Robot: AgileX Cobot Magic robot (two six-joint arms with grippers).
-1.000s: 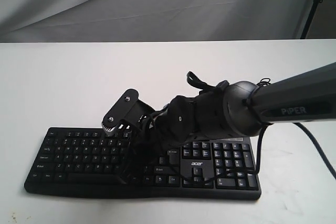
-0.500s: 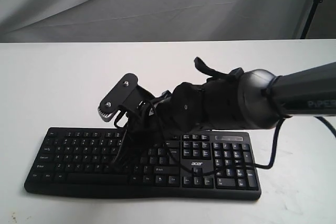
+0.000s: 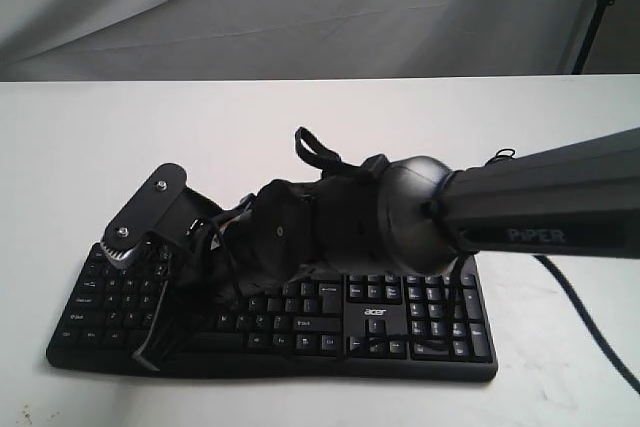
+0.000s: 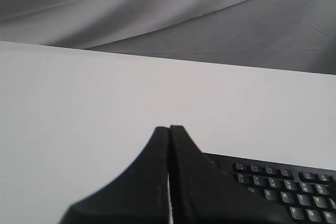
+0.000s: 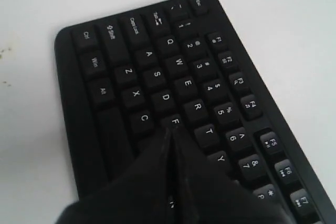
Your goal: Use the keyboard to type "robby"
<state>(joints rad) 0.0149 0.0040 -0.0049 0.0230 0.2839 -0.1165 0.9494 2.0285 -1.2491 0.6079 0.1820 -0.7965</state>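
Observation:
The black keyboard (image 3: 420, 319) lies along the front of the white table. My right arm reaches across it from the right. The right gripper (image 3: 150, 357) points down over the keyboard's left part, fingers shut on nothing. In the right wrist view its tips (image 5: 170, 129) sit at the F key on the keyboard (image 5: 157, 66), with R and T close by; whether they touch a key I cannot tell. The left gripper (image 4: 169, 128) is shut and empty above bare table, with the keyboard's (image 4: 286, 187) corner beside it. The exterior view does not show the left gripper.
The white table (image 3: 120, 157) stretches behind and to both sides of the keyboard. A thin black cable (image 3: 590, 322) trails off at the right. Grey cloth (image 3: 300, 7) hangs behind, and a black stand pole (image 3: 600, 2) rises at the far right.
My right arm has swung left along the keyboard, from its middle to its left part, and the shut gripper is now higher, over the left keys.

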